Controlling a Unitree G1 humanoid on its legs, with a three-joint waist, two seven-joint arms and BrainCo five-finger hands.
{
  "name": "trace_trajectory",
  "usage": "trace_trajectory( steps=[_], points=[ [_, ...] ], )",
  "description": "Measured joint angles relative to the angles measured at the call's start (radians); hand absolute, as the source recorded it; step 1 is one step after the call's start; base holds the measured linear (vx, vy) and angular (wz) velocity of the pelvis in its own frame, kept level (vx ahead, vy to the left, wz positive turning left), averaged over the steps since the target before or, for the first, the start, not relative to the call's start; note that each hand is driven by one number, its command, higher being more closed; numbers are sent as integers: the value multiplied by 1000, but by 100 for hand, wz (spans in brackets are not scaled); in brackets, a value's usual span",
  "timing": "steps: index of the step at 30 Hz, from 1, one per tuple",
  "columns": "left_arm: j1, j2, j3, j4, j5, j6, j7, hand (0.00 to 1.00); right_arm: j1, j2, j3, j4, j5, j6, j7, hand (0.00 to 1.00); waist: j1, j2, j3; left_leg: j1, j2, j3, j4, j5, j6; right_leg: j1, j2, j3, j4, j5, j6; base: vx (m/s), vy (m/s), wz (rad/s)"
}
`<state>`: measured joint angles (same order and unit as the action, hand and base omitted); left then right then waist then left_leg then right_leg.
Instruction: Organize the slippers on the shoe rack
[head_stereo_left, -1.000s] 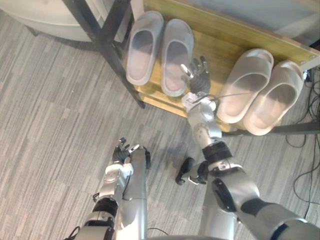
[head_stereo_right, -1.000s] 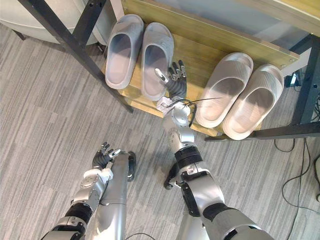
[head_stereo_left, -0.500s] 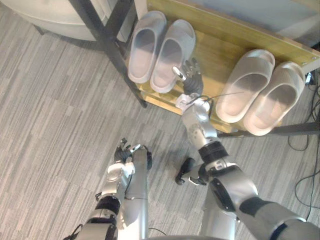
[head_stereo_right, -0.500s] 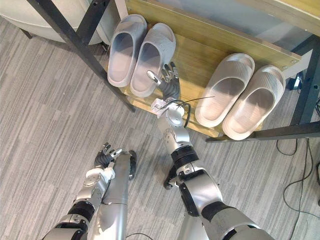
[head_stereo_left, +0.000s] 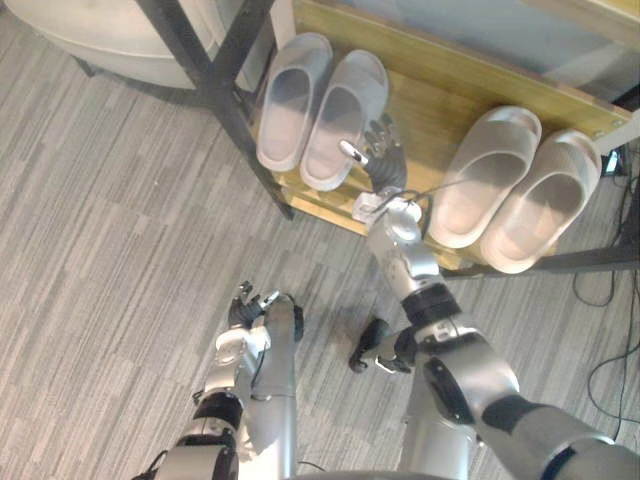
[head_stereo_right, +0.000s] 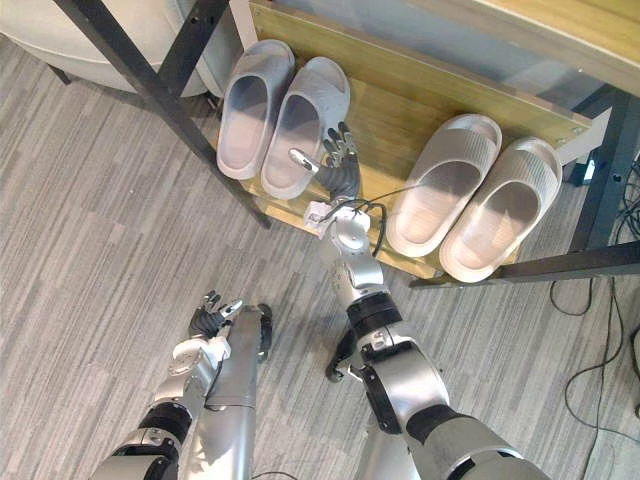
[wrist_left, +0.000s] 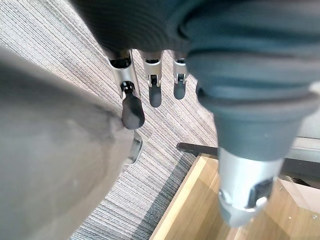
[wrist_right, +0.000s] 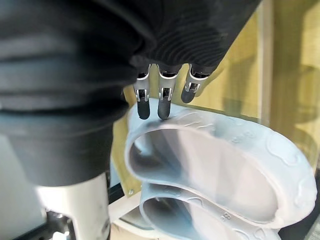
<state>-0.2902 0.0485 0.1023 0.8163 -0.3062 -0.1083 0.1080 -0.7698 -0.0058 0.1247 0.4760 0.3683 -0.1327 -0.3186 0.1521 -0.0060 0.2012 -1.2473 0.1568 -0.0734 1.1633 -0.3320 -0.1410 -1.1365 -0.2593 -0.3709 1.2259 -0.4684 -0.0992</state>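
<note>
Lightly, perhaps — right hand (head_stereo_right: 343, 177) touches the smooth, rounded grey slipper (head_stereo_right: 300, 125).

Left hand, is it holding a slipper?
No, the left hand hangs open over the grey floor, holding nothing.

Silver-grey arms (head_stereo_left: 405, 250), black-banded at the joints; right hand (head_stereo_left: 388, 170) and left hand (head_stereo_left: 245, 308): dark ribbed covers (wrist_right: 65, 55), silver fingers (wrist_left: 155, 82) with dark tips.

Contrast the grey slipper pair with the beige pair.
The grey pair sits at the left end of the shelf, the beige pair at the right. The right hand is against the grey pair; the beige pair lies clear of it. Both lie side by side, soles down.
</note>
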Motion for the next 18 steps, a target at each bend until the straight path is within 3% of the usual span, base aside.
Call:
trace_trajectory(
  steps=[8,12,18],
  points=[
    [80,-20,8,1,41,7,-25,0,257,-15,87,-232,-182,7,54,0,-46,-7,6,200,21,47,-120,6,11,181,27,8,-128,28,29,35,32,-5],
    [103,-36,-20,5,84,10,-43,0,396,-33,131,-349,-263,9,96,0,-62,-14,11,334,27,80,-216,15,24,305,36,5,-225,59,23,76,72,-2],
    [210,-69,-108,20,130,14,-76,0,673,-80,154,-472,-444,5,162,0,-97,-23,7,600,38,179,-407,45,46,548,50,15,-426,118,70,99,98,-6]
  ],
)
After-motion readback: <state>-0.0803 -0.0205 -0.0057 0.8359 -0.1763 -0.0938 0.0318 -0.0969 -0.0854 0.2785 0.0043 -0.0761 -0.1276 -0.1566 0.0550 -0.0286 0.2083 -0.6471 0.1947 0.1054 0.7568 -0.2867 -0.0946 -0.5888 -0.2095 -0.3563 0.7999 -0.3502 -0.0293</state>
